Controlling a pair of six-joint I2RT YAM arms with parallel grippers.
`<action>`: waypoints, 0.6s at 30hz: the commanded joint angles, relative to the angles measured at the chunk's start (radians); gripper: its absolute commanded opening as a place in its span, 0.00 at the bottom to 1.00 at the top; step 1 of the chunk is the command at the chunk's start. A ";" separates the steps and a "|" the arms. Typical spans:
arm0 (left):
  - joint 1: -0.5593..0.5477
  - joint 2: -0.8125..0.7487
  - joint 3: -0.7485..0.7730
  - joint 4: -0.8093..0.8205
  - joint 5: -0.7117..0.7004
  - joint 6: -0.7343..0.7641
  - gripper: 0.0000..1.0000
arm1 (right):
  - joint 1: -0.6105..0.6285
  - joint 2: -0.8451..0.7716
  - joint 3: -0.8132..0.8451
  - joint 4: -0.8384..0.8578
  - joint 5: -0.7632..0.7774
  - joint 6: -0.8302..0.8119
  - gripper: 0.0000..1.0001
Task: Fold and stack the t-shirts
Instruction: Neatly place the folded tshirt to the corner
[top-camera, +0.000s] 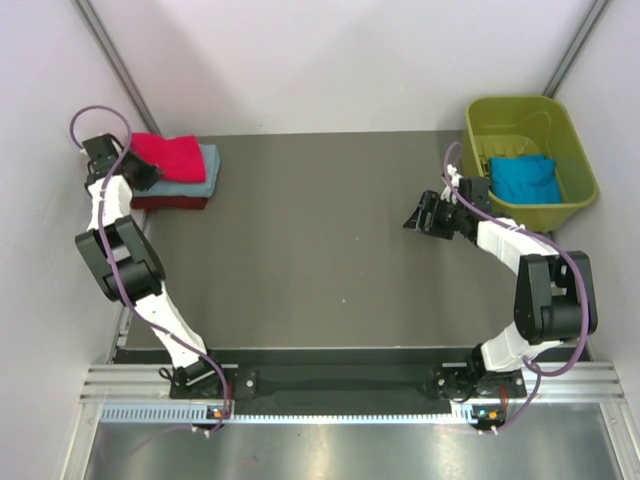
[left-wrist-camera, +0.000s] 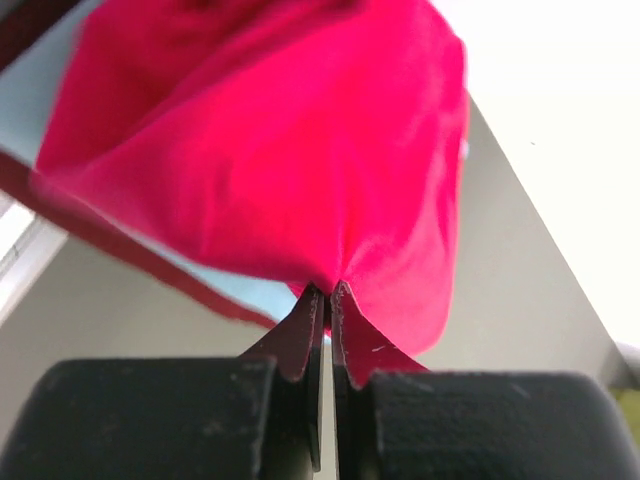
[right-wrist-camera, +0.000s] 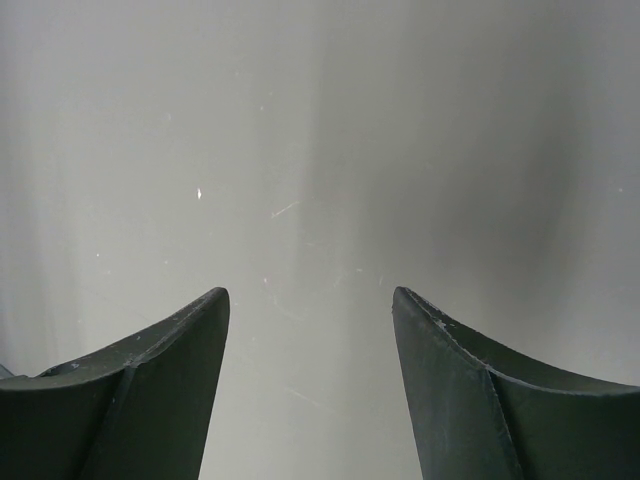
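Pinched right at the jaw tips of the left gripper (left-wrist-camera: 327, 300), an edge of the bright red t-shirt (left-wrist-camera: 270, 150) is being gripped, its cloth spreading beyond the jaws. Beneath it (in one pile) the blue-grey t-shirt (top-camera: 207, 172) and the dark red t-shirt (top-camera: 170, 203) are being covered. Jaws of the right gripper (right-wrist-camera: 310, 300) are being held wide apart over bare table (right-wrist-camera: 320, 150), nothing between them; behind them, the bright blue t-shirt (top-camera: 525, 178) is being contained by the olive-green tub (top-camera: 577, 150).

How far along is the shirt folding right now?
Done: dark red tee and blue-grey tee lie folded and stacked. In hand: the left gripper pinches the bright red tee atop that stack. Left: the bright blue tee sits in the green tub; the right gripper is open.
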 joint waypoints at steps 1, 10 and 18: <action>0.009 -0.130 -0.049 0.027 0.023 -0.020 0.00 | -0.016 -0.023 0.007 0.047 -0.007 -0.001 0.67; 0.003 -0.121 -0.027 0.010 0.013 0.024 0.55 | -0.016 0.011 0.040 0.059 -0.014 0.010 0.67; -0.086 -0.216 0.025 -0.029 0.105 0.112 0.60 | -0.030 -0.052 0.078 0.037 0.015 -0.007 0.70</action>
